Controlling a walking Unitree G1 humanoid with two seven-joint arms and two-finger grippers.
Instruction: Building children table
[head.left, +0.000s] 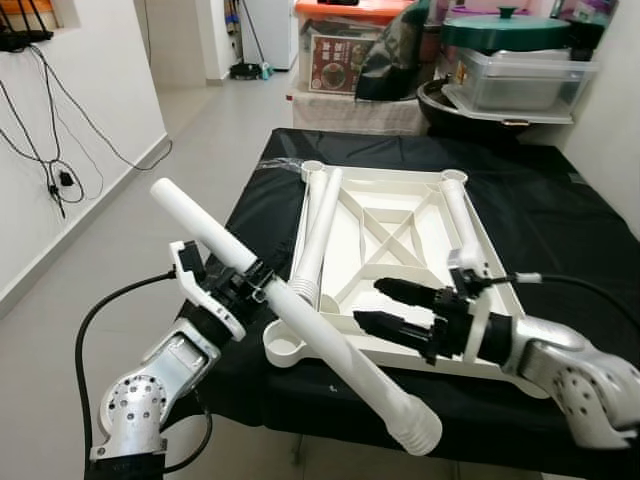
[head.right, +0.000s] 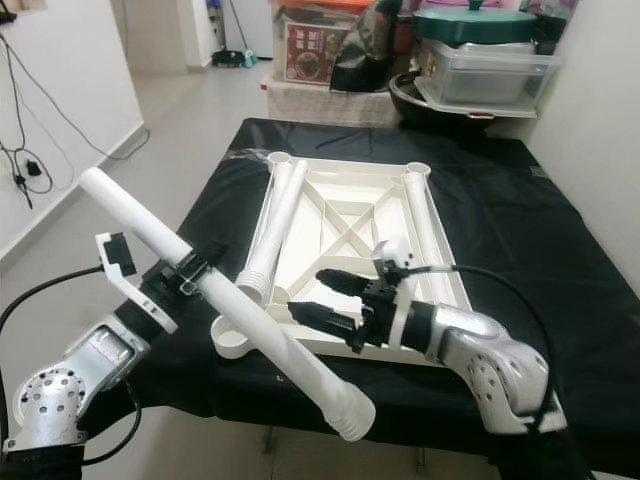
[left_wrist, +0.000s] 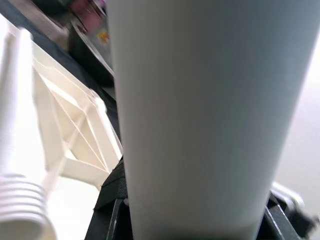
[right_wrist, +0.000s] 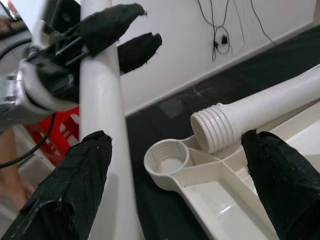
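White plastic, all of it: the leg (head.left: 300, 320) in the air is a long hollow tube with a ribbed screw end, clenched near its middle by the left gripper (head.left: 243, 283) and slanting over the near left corner of the table (head.left: 560, 210), threaded end lowest and hanging off the near edge. The tabletop (head.left: 385, 230) lies upside down on the black cloth, a ribbed tray with a round socket at each corner; the near left socket (head.left: 285, 347) sits empty just beside the held leg. A second leg (head.left: 320, 235) lies loose along the tray's left side and a third (head.left: 462, 225) along its right. The right gripper (head.left: 395, 307) hovers over the tray's near edge with its fingers spread and nothing between them, pointing toward the held leg. I'd judge the leg light and stiff but smooth enough to slip or turn in a pinch, so a hold close to the threads would steer it better into the socket; the threads look easy to cross if it goes in tilted. Beyond the far edge stand boxes (head.left: 345, 55), a clear tub (head.left: 520, 80) and a green lid (head.left: 505, 30); one box has printing on it, too small to read.
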